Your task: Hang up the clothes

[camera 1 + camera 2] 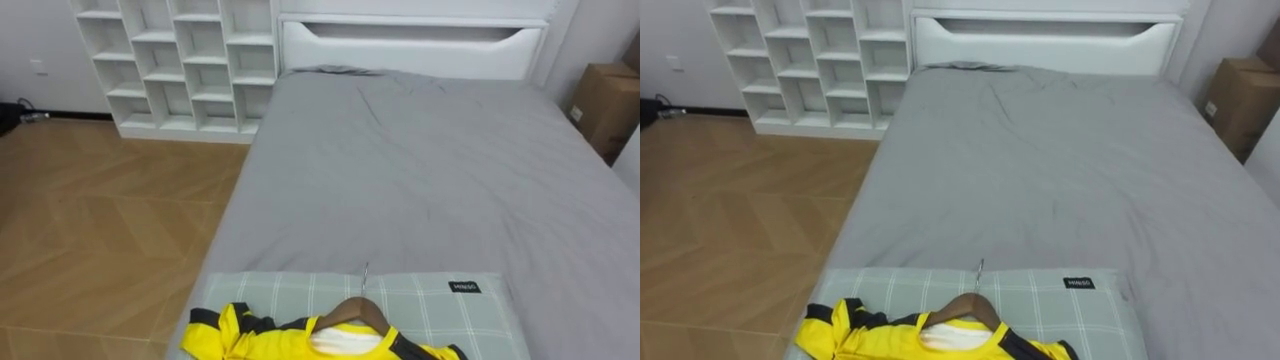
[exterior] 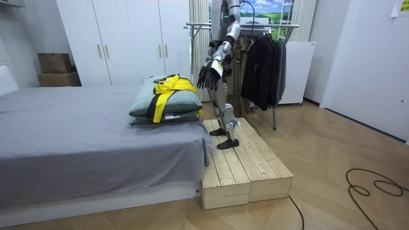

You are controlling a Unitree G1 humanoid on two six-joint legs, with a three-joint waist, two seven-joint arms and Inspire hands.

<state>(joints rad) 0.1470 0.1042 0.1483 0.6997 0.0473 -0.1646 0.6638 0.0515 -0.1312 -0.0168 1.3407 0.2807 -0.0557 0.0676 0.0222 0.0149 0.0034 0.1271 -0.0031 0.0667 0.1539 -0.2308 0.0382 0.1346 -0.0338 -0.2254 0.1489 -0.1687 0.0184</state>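
Stance: robot stands on a slatted pale wooden platform (image 2: 246, 169) at the end of the bed, facing it; a metal clothes rack with dark garments (image 2: 262, 64) stands behind it.
Left hand (image 2: 208, 75): held out in the air just beside the pillow stack, fingers loose and drooping, holding nothing.
Task item: yellow shirt with black trim (image 1: 232, 335) on a brown wooden hanger (image 1: 365, 305), metal hook pointing up the bed; it lies flat on the pillow, apart from the hand.
Support: pale green checked pillow (image 1: 440, 310), top of a stack of two in the room view.
Bed: grey-sheeted mattress (image 1: 420, 170), lightly creased.
Far end: white headboard (image 1: 410, 45).
Far left: white cubby shelf unit (image 1: 180, 60) on wooden flooring.
Far right: brown cardboard box (image 1: 605, 105).
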